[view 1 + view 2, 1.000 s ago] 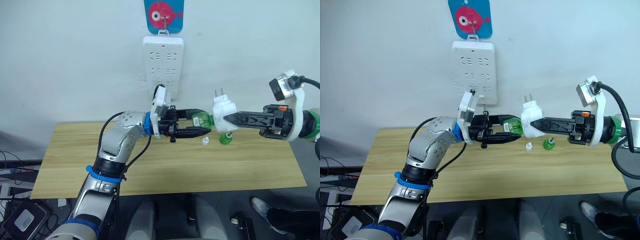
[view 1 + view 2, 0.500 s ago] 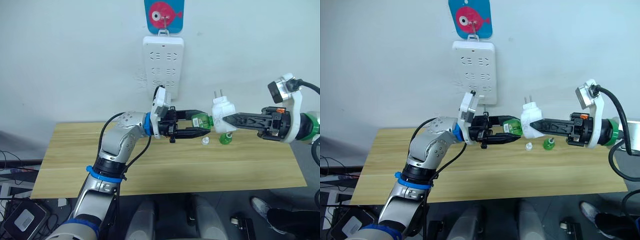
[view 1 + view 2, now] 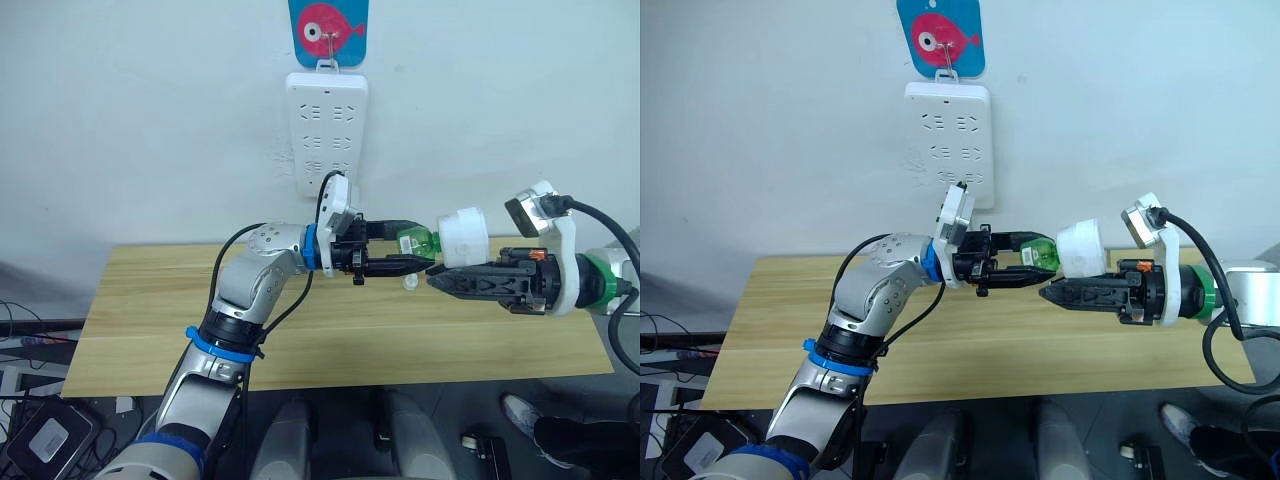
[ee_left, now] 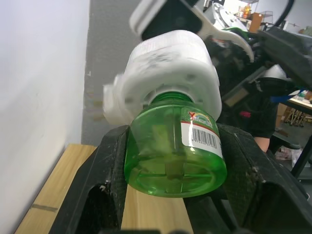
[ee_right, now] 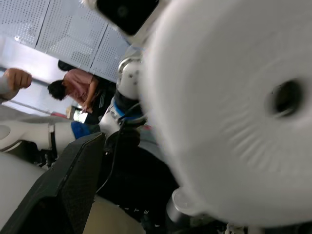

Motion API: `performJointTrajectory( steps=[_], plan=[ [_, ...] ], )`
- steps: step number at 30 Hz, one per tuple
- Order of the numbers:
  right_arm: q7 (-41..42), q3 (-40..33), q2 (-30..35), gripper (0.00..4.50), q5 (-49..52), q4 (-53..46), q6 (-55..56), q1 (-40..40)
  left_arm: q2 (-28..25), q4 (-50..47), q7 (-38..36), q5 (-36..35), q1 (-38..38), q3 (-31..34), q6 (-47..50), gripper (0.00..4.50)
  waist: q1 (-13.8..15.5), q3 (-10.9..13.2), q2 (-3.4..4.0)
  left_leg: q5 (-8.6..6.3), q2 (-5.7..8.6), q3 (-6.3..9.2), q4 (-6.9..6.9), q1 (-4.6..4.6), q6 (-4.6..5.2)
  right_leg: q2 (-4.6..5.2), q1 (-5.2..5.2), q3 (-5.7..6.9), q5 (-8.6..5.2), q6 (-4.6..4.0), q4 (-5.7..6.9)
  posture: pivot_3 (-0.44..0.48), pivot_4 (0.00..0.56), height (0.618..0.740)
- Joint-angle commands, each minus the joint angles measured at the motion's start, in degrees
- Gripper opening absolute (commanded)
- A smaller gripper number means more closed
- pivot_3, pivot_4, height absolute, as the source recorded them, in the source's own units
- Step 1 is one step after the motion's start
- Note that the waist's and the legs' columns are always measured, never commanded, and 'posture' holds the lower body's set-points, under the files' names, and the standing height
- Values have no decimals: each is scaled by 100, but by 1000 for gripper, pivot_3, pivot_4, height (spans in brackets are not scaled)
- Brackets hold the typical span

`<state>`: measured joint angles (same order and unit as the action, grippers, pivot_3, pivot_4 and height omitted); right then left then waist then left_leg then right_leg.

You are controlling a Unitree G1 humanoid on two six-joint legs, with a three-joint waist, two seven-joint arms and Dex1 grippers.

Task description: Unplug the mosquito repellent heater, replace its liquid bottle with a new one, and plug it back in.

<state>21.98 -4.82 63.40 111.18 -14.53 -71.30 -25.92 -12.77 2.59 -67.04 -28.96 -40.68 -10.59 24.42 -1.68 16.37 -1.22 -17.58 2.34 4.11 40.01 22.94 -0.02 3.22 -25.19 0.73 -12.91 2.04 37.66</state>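
My left gripper [image 3: 415, 245] is shut on a green liquid bottle [image 3: 410, 240], held sideways above the table. In the left wrist view the bottle [image 4: 173, 151] sits between both black fingers, with its neck inside the white mosquito repellent heater [image 4: 170, 63]. The heater [image 3: 462, 237] hangs on the bottle's right end, its round flat top [image 5: 229, 107] facing my right wrist camera. My right gripper [image 3: 432, 281] is just below the heater. It is open, with one finger [image 5: 73, 165] standing off to the side and nothing between the fingers.
A long white power strip [image 3: 327, 130] hangs on the wall under a blue fish sign [image 3: 327, 28], above and behind the grippers. A small white cap [image 3: 410, 284] lies on the wooden table [image 3: 300, 330]. People [image 5: 78, 87] show in the background.
The right gripper has let go of the heater and dropped below it. The heater has turned, its prongs no longer pointing up, and now sits on the bottle. My left arm has reached further right.
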Motion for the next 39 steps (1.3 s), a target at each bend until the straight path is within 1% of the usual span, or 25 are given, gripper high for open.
performJointTrajectory(
  steps=[1,4,7,8,10,12,13,16,18,20,21,23,26,29,31,35,39],
  plan=[
    [265,-41,291,4474,182,-341,-53,113,11,-94,-22,-38,-156,71,-150,2321,0,0,0,0,0,0,0,0,0,0,0,0,0,0,0,-79,291,740],
    [364,-302,647,4474,106,-118,-171,456,-49,-96,-37,-43,-150,92,-155,2321,9,1,-2,0,1,1,0,0,1,0,1,0,0,0,-2,-73,293,740],
    [829,-728,901,4474,-840,327,-308,938,-173,-182,-99,-74,-93,94,-114,2321,16,2,-3,0,2,0,0,1,1,1,2,0,0,0,-3,-68,289,740],
    [939,-774,901,4316,-1227,521,-217,1012,-226,-206,-134,-91,-76,90,-89,2321,15,2,-3,0,2,-2,0,0,1,1,2,-2,0,0,-3,-71,287,740],
    [967,-767,715,3903,-1831,1068,56,870,-349,-273,-223,-135,-32,62,-7,2321,11,2,-3,-1,2,-3,0,-2,1,0,3,-2,0,0,-3,-73,285,740],
    [851,-712,374,3172,-2307,1551,319,512,-483,-378,-358,-185,31,3,106,2321,-17,2,-4,0,1,-9,0,-7,1,-3,2,-3,0,0,0,-71,283,740],
    [817,-684,177,2869,-2494,1705,409,327,-540,-441,-412,-221,62,-10,168,2321,-31,2,-3,0,-2,-16,-1,-9,1,-4,0,-3,0,0,2,-72,274,740],
    [710,-614,-494,1706,-2935,2017,567,-152,-644,-550,-492,-297,87,-2,347,2321,-47,1,-3,4,-7,-25,-4,-14,-6,-8,-10,-7,0,0,16,-75,268,740],
    [697,-505,-1002,992,-3186,2045,625,-338,-649,-637,-438,-385,95,30,514,2321,-43,1,-2,10,-10,-21,-3,-13,-17,-8,-9,-9,0,0,16,-73,264,740],
    [687,-506,-1366,221,-3238,1958,521,-409,-641,-702,-396,-418,111,19,581,2321,-20,1,-2,11,-9,-15,-3,-9,-20,-7,-9,-10,0,0,17,-70,259,740],
    [676,-542,-1476,36,-3235,1919,441,-424,-639,-717,-382,-423,115,14,596,2321,-16,1,-1,11,-8,-11,-2,-7,-20,-6,-9,-9,0,0,16,-70,259,740],
    [696,-552,-1620,36,-2926,1548,96,-311,-601,-668,-299,-407,97,41,612,2321,14,0,-1,12,-2,-8,-3,-3,-21,-3,-10,-9,0,0,16,-62,257,740],
    [737,-561,-1630,36,-2324,892,-390,-24,-581,-571,-201,-359,61,89,606,2321,41,0,-1,12,4,5,-1,2,-22,2,-8,-5,2,2,10,-57,253,740],
    [560,-586,-1514,36,-1462,395,-539,291,-594,-424,-177,-217,86,57,452,2321,46,0,-1,12,5,7,-2,2,-22,3,-5,-4,4,5,5,-57,253,740],
    [405,-549,-1420,36,-1048,246,-487,367,-579,-367,-160,-152,99,27,379,2321,27,0,-1,12,5,3,0,2,-21,3,-6,-6,4,5,5,-50,247,740],
    [96,-324,-1056,36,-89,147,-275,189,-602,-244,-205,60,144,-98,142,2321,13,-1,-1,12,2,-4,3,-2,-20,2,-5,-7,4,5,8,-46,240,740],
    [-13,-68,-980,36,182,382,-86,-435,-638,-281,-296,170,213,-179,45,2321,-9,-2,0,12,0,-6,2,-3,-20,-1,-7,-5,4,6,11,-43,229,740]
  ],
)
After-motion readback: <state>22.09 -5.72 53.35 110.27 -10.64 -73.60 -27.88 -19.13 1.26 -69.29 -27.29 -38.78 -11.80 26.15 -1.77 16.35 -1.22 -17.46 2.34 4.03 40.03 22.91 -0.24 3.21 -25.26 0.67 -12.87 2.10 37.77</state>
